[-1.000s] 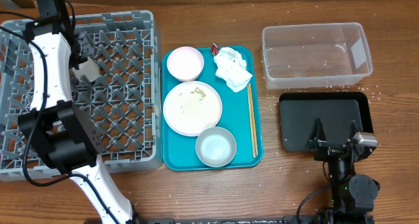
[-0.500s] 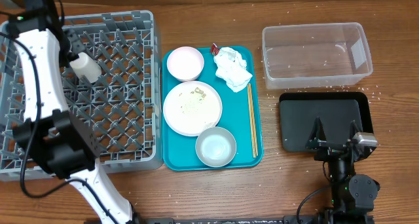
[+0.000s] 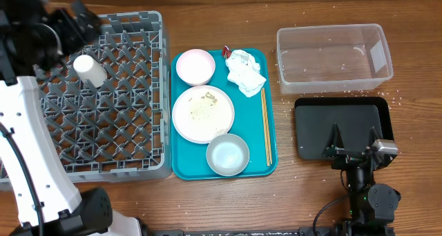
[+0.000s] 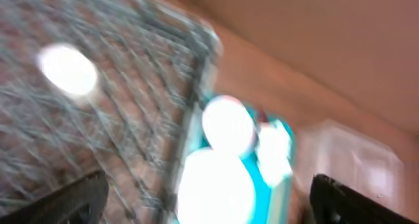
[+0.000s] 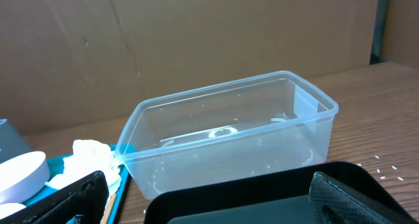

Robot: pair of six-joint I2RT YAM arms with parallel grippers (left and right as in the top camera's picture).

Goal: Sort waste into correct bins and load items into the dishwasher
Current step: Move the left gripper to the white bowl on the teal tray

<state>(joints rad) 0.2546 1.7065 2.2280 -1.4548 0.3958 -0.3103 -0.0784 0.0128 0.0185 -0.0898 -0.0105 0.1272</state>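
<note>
A small white cup (image 3: 90, 70) lies in the grey dishwasher rack (image 3: 131, 136), free of my left gripper (image 3: 80, 22), which hangs open above the rack's far left corner. The left wrist view is motion-blurred and shows the cup (image 4: 67, 69) well ahead of the open, empty left gripper (image 4: 208, 188). On the teal tray (image 3: 181, 168) sit a pale bowl (image 3: 195, 65), a plate (image 3: 203, 114), a steel-grey bowl (image 3: 227, 154), a crumpled napkin (image 3: 245, 72) and a red wrapper (image 3: 226, 52). My right gripper (image 3: 354, 143) rests open at the black tray (image 3: 342, 122), facing the clear tub (image 5: 229, 135).
Wooden chopsticks (image 3: 266, 125) lie along the teal tray's right side. Pale grains (image 3: 345, 93) are scattered on the table round the clear tub (image 3: 333, 56). The left arm's white links rise over the rack's left side.
My left gripper has opened and let go of the white cup, then lifted and pulled back toward the far left. The cup now lies in the rack. The right arm has not moved.
</note>
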